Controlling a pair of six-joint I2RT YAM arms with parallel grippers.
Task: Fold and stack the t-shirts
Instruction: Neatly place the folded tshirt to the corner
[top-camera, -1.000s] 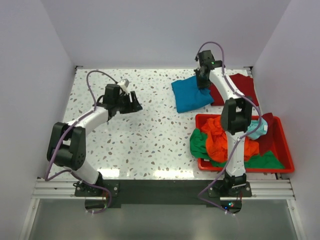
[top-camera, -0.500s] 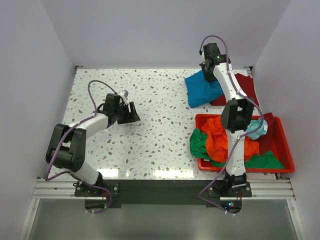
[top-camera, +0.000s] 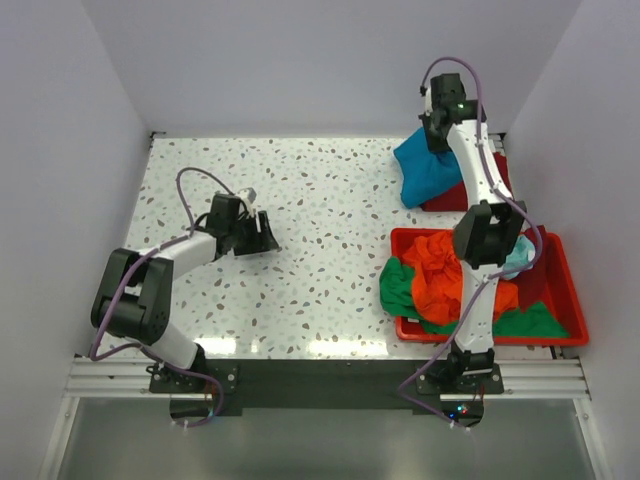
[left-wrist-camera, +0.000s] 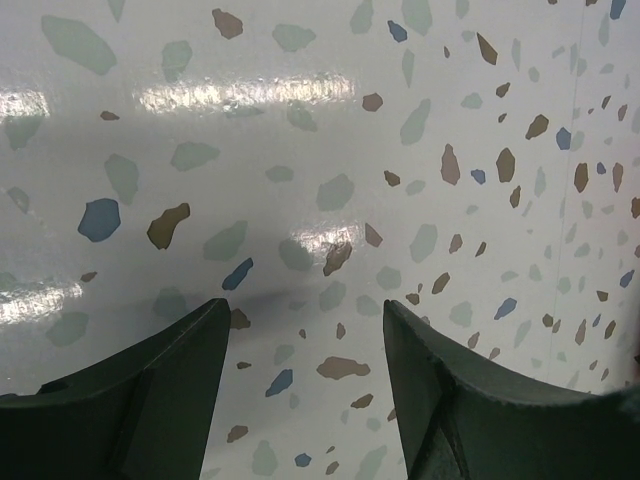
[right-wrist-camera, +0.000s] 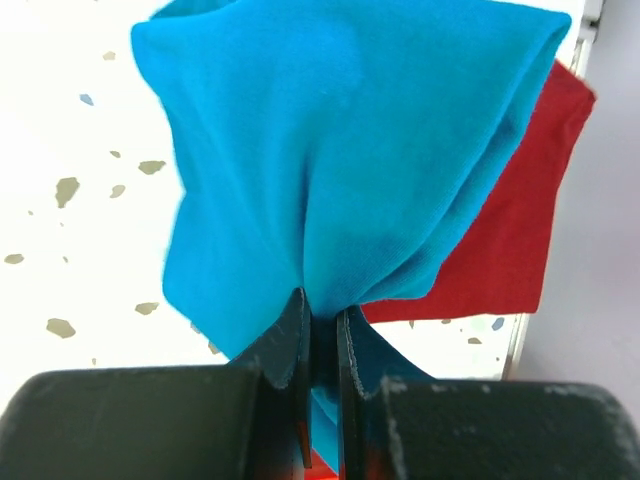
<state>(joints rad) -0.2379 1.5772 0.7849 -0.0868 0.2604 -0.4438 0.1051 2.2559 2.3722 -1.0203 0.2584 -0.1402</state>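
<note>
Nearest me on the right, the red bin (top-camera: 572, 300) holds the orange shirt (top-camera: 445, 272), green shirt (top-camera: 396, 287) and pale aqua shirt (top-camera: 518, 258) in a heap. Farther out on the left, my left gripper (left-wrist-camera: 305, 325) hangs low over the speckled table (top-camera: 330, 200), fingers spread apart with nothing between them. At the far right corner my right gripper (right-wrist-camera: 320, 322) is pinched tight on a bunched fold of the teal shirt (right-wrist-camera: 340, 150), which overlaps the edge of the dark red shirt (right-wrist-camera: 510, 235) lying flat there.
</note>
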